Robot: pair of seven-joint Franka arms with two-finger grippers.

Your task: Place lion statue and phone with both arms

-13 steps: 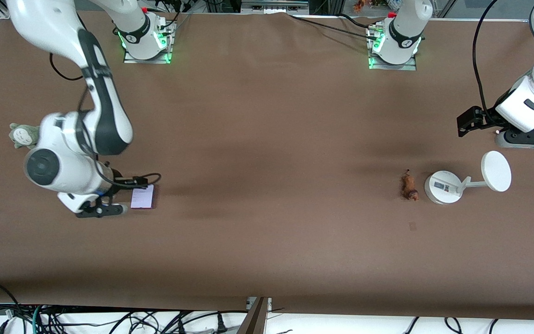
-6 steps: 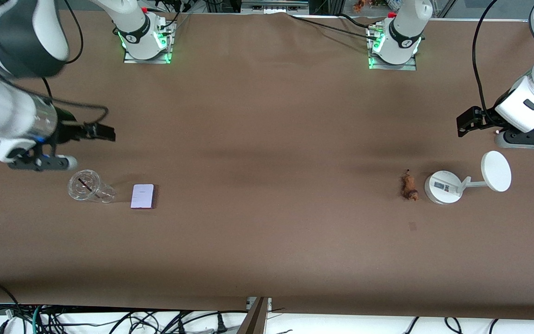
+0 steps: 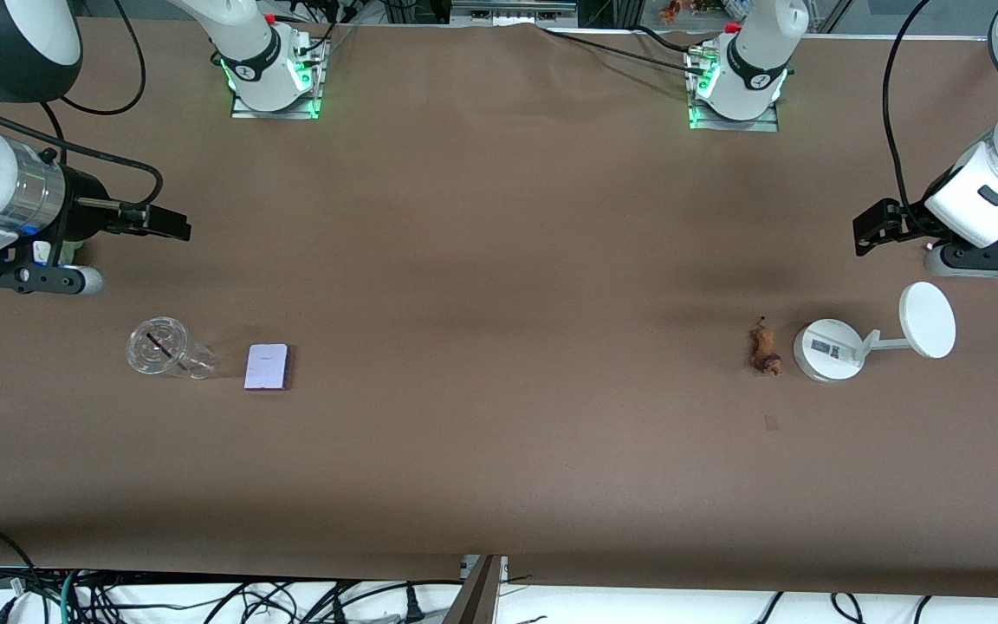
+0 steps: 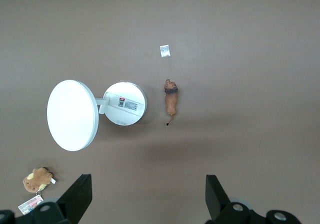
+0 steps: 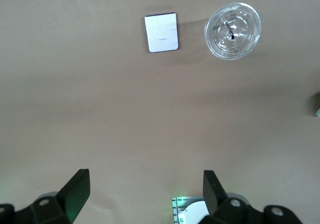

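The phone [image 3: 266, 367], a flat lavender slab, lies on the brown table toward the right arm's end, beside a clear plastic cup [image 3: 161, 348]. It also shows in the right wrist view [image 5: 161, 32]. The lion statue [image 3: 764, 348], a tiny reddish-brown figurine, lies toward the left arm's end, next to a white round-based stand [image 3: 828, 349]. It also shows in the left wrist view [image 4: 171, 99]. My right gripper [image 3: 31, 277] [image 5: 146, 184] is open, empty and raised, well apart from the phone. My left gripper [image 3: 988, 258] [image 4: 148, 189] is open, empty and raised, apart from the lion.
The cup [image 5: 232, 31] has a straw in its lid. The stand [image 4: 125, 103] carries a white disc [image 4: 72, 115]. A brown plush with a tag [image 4: 37, 179] lies near it. A small paper scrap [image 3: 771, 422] lies nearer the front camera than the lion.
My right arm has lifted off the phone and swung toward its end of the table, uncovering the cup. The phone stays on the table. The left arm has not moved.
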